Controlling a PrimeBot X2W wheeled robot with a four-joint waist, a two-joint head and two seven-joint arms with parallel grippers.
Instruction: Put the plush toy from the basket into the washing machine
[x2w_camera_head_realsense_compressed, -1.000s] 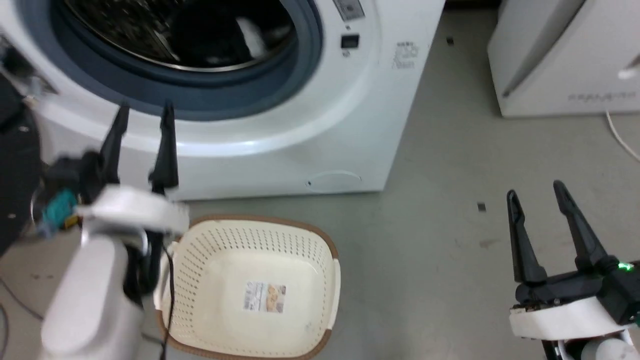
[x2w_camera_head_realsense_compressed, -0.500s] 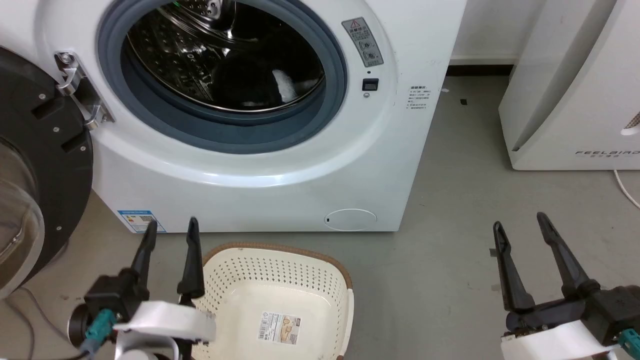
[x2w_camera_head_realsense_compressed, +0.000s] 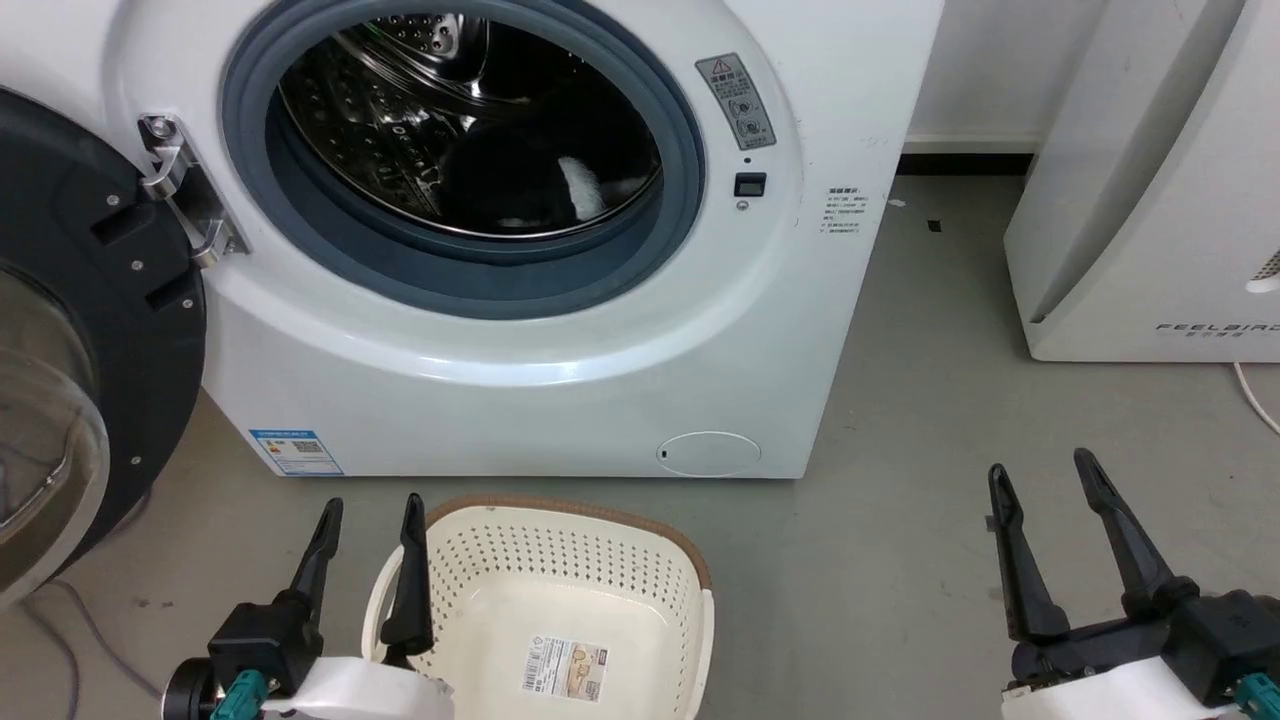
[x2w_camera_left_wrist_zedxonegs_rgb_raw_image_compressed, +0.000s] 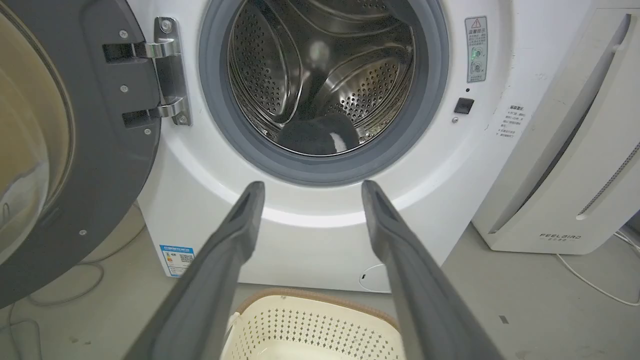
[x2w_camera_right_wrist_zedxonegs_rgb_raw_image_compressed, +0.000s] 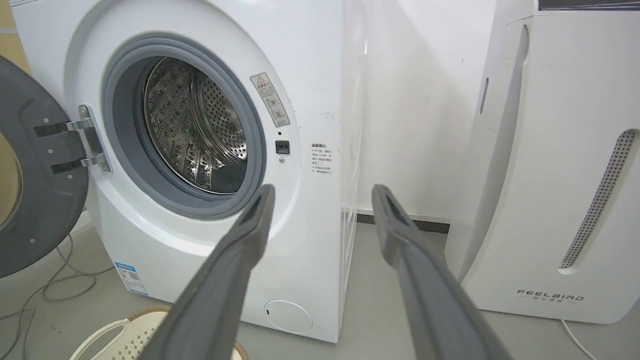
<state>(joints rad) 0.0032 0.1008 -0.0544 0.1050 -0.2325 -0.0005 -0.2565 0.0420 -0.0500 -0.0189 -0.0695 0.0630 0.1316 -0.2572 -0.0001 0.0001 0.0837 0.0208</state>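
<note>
Black fluffy plush toy (x2w_camera_head_realsense_compressed: 520, 185) with a white patch lies inside the steel drum (x2w_camera_head_realsense_compressed: 400, 120) of the white washing machine (x2w_camera_head_realsense_compressed: 560, 390) (its door (x2w_camera_head_realsense_compressed: 70, 300) hangs open at the left). The cream basket (x2w_camera_head_realsense_compressed: 560, 570) sits on the floor (x2w_camera_head_realsense_compressed: 900, 400) just in front, a sticker (x2w_camera_head_realsense_compressed: 565, 668) on its bottom. Left gripper (x2w_camera_head_realsense_compressed: 372, 503), beside the basket's rim, and right gripper (x2w_camera_head_realsense_compressed: 1041, 465), well apart to the right, both have fingers spread.

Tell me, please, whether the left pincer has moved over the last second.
Yes: the left pincer drew back from the washing machine porthole to beside the basket rim.
</note>
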